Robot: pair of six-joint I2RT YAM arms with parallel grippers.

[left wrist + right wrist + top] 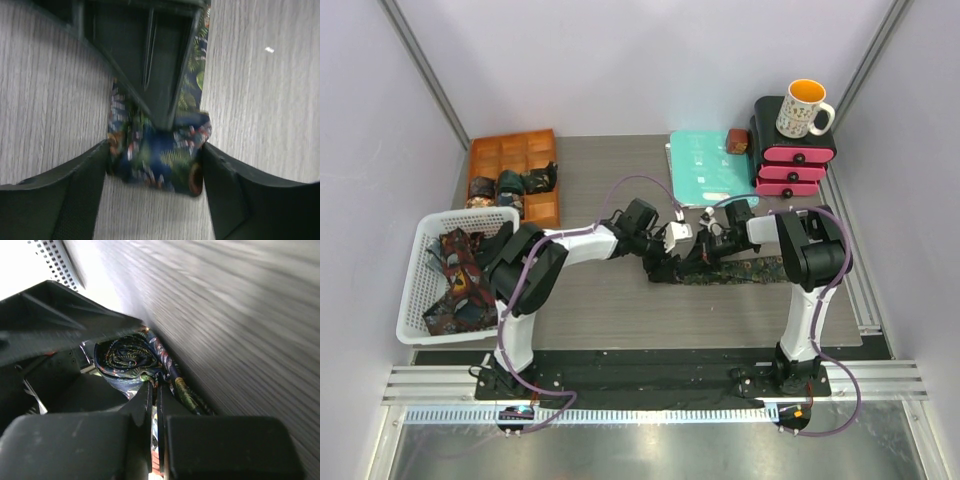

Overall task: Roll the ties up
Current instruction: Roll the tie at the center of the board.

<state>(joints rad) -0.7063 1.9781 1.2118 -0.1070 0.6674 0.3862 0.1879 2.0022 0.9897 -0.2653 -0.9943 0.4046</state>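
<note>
**A:** What are we handling, and where is it?

**B:** The dark leaf-print necktie (pixel 755 270), lying mid-table. Its left end is wound into a small roll (pixel 155 165), and the rest runs flat to the right, under the right arm. We judge it light, soft and floppy, probably slick. A roll like that would likely spring loose if let go.

**A:** So where do we take hold?

**B:** Across the roll's two sides, as the left gripper (pixel 156 147) does. Its fingers stand fairly wide, one pressed against each side, clasping the roll. The right gripper (pixel 156 390) is pinched almost together, with a thin fold of the fabric caught between its tips just beside the roll. We would want the flat strip taut and straight, so the layers stack evenly.

**A:** And room to move?

**B:** The grey wood-grain table (pixel 600 310) lies bare between the tie and the near edge, so that is our open side. Behind the tie, the teal flat folder (pixel 705 165) is near. Over the roll our two wrists crowd each other closely.

**A:** Anything further out?

**B:** At the left edge, well apart, the white plastic mesh basket (pixel 408 300) holds loose ties (pixel 455 280). Behind it, the orange compartment tray (pixel 515 137) holds rolled ties (pixel 510 182). In the far right corner, the black-and-pink drawer unit (pixel 795 160) carries a white mug with a yellow inside (pixel 803 108).
</note>
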